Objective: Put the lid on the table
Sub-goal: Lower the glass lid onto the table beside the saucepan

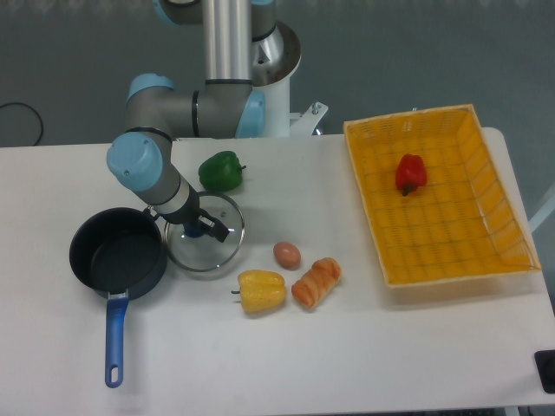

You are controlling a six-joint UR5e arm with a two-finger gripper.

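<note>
The lid (211, 253), clear glass with a thin metal rim, lies flat on or just above the white table (364, 347), right beside the dark blue pot (117, 256). Its left rim touches or nearly touches the pot's wall. My gripper (205, 227) comes down at a slant over the lid's middle and is shut on the small blue knob, which its fingers mostly hide. The pot's blue handle (113, 342) points toward the front edge.
A green pepper (220, 170) sits just behind the lid. A yellow pepper (261, 290), a small brown egg-like item (287, 254) and an orange piece (316, 282) lie to the lid's right. An orange mesh tray (438, 204) at the right holds a red pepper (410, 172).
</note>
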